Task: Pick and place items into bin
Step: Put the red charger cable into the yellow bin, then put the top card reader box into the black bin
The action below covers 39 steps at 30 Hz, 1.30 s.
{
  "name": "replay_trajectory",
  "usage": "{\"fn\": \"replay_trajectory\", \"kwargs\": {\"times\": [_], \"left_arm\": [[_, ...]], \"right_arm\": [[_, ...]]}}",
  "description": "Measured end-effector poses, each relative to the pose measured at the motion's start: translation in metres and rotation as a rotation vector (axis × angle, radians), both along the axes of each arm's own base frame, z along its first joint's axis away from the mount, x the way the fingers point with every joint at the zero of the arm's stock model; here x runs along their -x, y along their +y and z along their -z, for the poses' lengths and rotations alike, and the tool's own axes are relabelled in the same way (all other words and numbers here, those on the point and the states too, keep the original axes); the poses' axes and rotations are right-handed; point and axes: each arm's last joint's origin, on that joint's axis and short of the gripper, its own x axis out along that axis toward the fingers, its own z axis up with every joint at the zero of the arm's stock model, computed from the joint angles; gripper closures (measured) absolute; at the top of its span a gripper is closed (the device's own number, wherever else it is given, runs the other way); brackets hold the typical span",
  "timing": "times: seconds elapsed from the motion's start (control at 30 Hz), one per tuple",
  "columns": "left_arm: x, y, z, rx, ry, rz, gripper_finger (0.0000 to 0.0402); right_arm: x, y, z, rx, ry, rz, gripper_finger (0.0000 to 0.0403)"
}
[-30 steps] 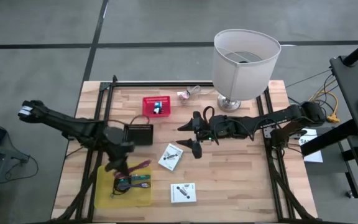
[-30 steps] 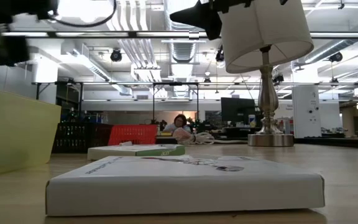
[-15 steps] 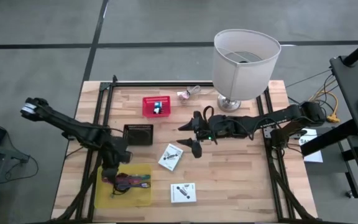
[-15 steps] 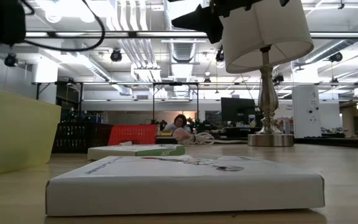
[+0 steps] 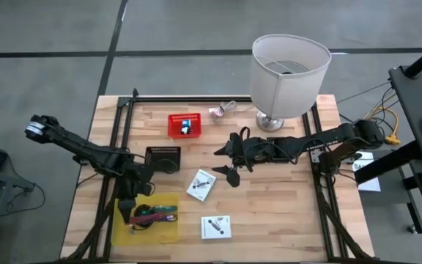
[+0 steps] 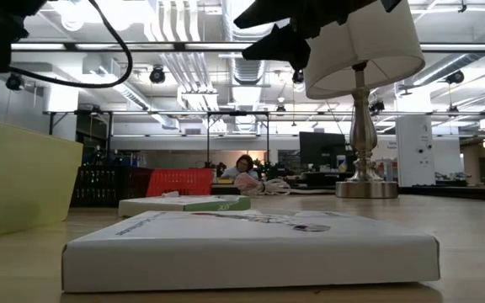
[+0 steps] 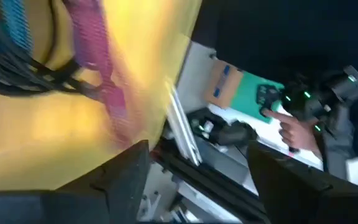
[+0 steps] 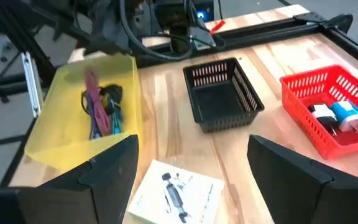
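Note:
A yellow bin (image 5: 146,220) stands near the table's front left. In it lie a magenta stick (image 7: 98,59), a black coiled cable (image 7: 36,74) and a teal pen (image 5: 168,209). My left gripper (image 5: 128,210) hovers open and empty over the bin's left side; it also shows in its wrist view (image 7: 197,186). My right gripper (image 5: 225,164) hangs open and empty above mid-table, and also shows in the right wrist view (image 8: 191,180). A white printed card (image 5: 201,185) lies flat just to its near left. A second card (image 5: 216,226) lies flat near the front edge.
A black mesh basket (image 5: 163,158) and a red basket (image 5: 184,125) holding small objects stand behind the bin. A big lamp with a white shade (image 5: 289,70) stands at the far right. A small bundle (image 5: 222,110) lies at the far edge.
My left gripper has moved toward the table's left edge, over the bin's left side. The magenta stick, which stuck out past the bin's far rim beside the gripper, now lies inside the bin. My right gripper has turned slightly in place.

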Motion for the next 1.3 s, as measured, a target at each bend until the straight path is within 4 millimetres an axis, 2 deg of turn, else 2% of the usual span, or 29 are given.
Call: {"fn": "replay_trajectory", "kwargs": {"times": [0.27,0.43,0.6,0.7,0.8,0.97,1.17,1.3], "left_arm": [[0.005,0.001,-0.006,0.069,0.017,0.032,0.013],[0.007,0.002,-0.009,0.059,0.047,-0.014,0.013],[0.01,0.005,-0.015,0.009,-0.021,-0.082,0.013],[0.012,0.007,-0.018,-0.023,-0.051,-0.14,0.013],[0.014,0.009,-0.02,-0.053,-0.086,-0.185,0.013],[0.015,0.011,-0.022,-0.077,-0.12,-0.225,0.013],[0.017,0.012,-0.024,-0.085,-0.136,-0.25,0.013],[0.017,0.013,-0.025,-0.111,-0.172,-0.271,0.013]], "right_arm": [[0.0,-0.002,0.002,0.085,0.022,-0.035,0.0117],[-0.002,-0.011,0.007,-0.053,0.038,-0.016,0.013],[-0.01,-0.01,0.024,-0.13,0.101,-0.141,0.014],[-0.014,0.002,0.037,-0.196,0.151,-0.295,0.0143],[-0.015,0.023,0.049,-0.232,0.196,-0.458,0.0147],[-0.013,0.059,0.067,-0.209,0.248,-0.589,0.0154],[-0.019,0.081,0.091,-0.154,0.324,-0.458,0.0164],[-0.029,0.089,0.108,-0.157,0.367,-0.447,0.0171]]}}
